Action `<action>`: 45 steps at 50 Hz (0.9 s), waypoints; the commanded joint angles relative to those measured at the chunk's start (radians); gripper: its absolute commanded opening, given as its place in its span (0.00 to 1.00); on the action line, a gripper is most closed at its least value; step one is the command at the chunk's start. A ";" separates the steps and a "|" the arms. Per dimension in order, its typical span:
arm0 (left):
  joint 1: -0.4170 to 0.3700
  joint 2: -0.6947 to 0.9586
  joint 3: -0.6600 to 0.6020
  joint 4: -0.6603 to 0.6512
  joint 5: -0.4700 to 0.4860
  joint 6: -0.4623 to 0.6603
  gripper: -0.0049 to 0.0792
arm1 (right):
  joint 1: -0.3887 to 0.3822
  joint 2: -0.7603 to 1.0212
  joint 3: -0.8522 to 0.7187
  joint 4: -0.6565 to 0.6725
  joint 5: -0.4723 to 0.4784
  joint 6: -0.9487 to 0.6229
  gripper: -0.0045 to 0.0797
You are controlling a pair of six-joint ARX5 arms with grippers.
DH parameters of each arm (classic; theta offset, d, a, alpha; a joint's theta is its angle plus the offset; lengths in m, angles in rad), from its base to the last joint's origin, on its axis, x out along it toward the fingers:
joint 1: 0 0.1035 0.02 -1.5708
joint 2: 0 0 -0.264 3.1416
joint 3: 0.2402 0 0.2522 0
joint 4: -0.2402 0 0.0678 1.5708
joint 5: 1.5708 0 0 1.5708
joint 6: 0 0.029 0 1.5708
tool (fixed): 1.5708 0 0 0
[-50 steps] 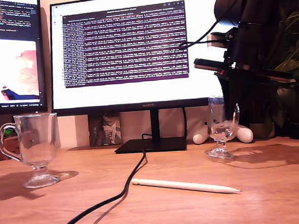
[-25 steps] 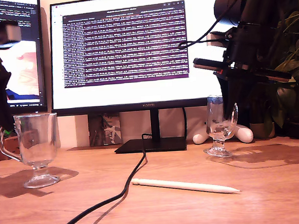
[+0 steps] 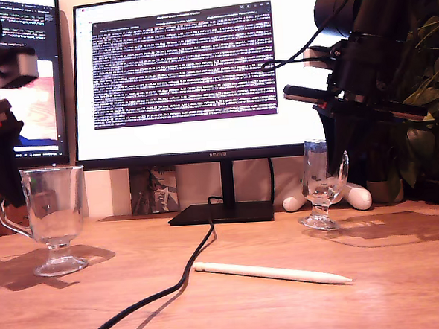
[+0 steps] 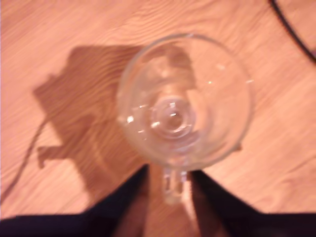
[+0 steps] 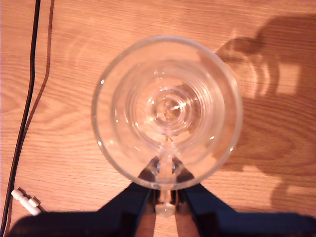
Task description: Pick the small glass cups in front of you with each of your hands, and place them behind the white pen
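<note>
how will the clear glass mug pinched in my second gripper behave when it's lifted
Pinched only at its loop handle by my second gripper, the clear glass mug will probably try to swing, since the bowl hangs off to one side. Smooth glass looks slippery, so it might twist. With its short stem and small foot, it may tip if set down crooked.

I saw a lit monitor (image 3: 177, 74) on its stand (image 3: 221, 212); a black cable (image 3: 178, 282) ran across the wooden desk (image 3: 236, 312); a second screen (image 3: 31, 71) stood at the exterior view's left; leaves (image 3: 431, 84) at its right.
</note>
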 commanded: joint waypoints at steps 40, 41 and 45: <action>-0.105 0.005 -0.006 0.076 0.076 -0.003 0.03 | 0.074 -0.006 0.016 -0.112 -0.055 -0.032 0.04; -0.109 0.005 -0.006 0.082 0.070 -0.003 0.03 | 0.078 -0.007 0.016 -0.112 -0.055 -0.032 0.04; -0.132 0.005 -0.006 0.106 0.045 -0.003 0.03 | 0.092 -0.017 0.016 -0.115 -0.055 -0.032 0.04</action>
